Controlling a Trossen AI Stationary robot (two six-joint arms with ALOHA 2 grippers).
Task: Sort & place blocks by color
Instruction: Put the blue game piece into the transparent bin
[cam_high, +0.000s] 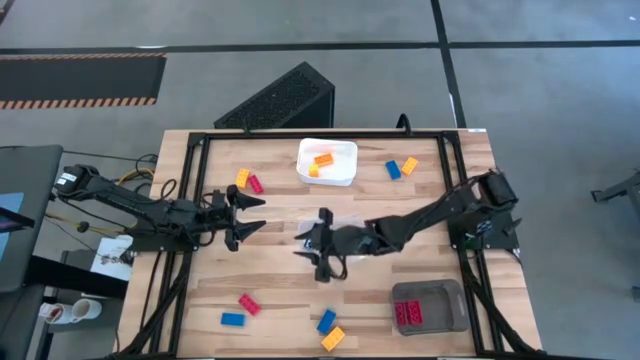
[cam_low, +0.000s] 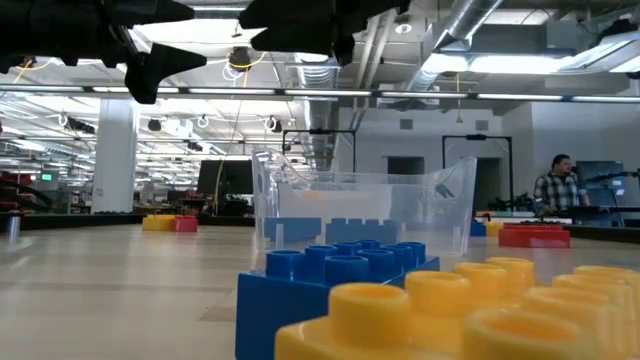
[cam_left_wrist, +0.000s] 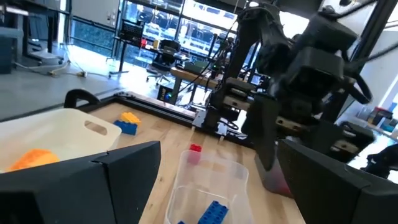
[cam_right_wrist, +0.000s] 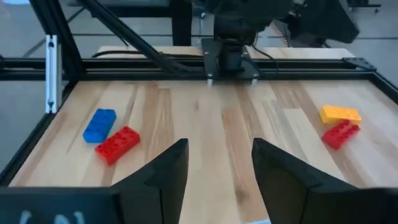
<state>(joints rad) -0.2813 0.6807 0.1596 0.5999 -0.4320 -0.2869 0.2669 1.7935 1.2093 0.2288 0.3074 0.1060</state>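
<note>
Your right end effector (cam_high: 322, 246) hangs over the clear bin (cam_left_wrist: 208, 186) at mid-surface, fingers spread with nothing between them; blue blocks (cam_left_wrist: 215, 211) lie inside the bin. Your left end effector (cam_high: 243, 216) waits beside it, spread wide and empty. The white tray (cam_high: 343, 172) holds orange blocks (cam_high: 321, 162); the grey tray (cam_high: 446, 312) holds red ones (cam_high: 408, 314). Other blocks (cam_high: 240, 311) lie scattered on the surface (cam_high: 280, 280).
</note>
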